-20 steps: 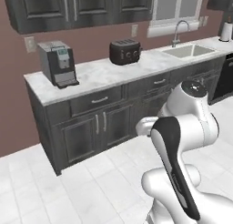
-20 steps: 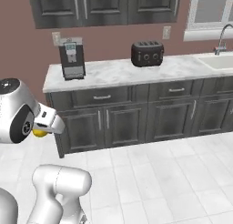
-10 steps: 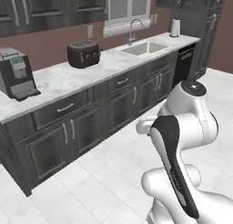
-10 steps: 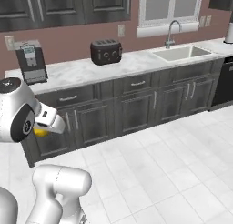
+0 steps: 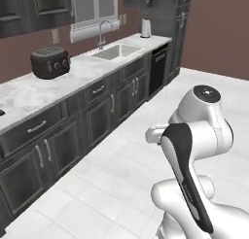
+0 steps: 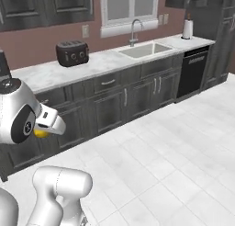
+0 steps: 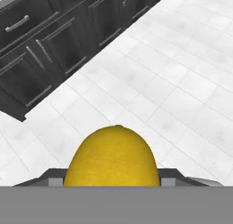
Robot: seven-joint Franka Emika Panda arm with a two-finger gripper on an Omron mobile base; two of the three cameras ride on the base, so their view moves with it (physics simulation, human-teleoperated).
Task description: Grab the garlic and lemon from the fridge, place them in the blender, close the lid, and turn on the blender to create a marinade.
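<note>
Hand view: lemon (image 7: 112,157) is sitting big & yellow at the bottom, over white floor tiles (image 7: 182,82).
Gripper (image 6: 41,132): fingers are squeezing the lemon.
Right base view: arm is carrying it near dark cabinets (image 6: 114,101).

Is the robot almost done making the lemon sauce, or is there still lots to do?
Still lots to do. Done: the lemon is out of the fridge. In hand: the gripper is holding that lemon while the robot is out on the tiled floor by the counter with the toaster and sink. Left: drop the lemon in the blender, add the garlic, close the lid and switch it on.
</note>
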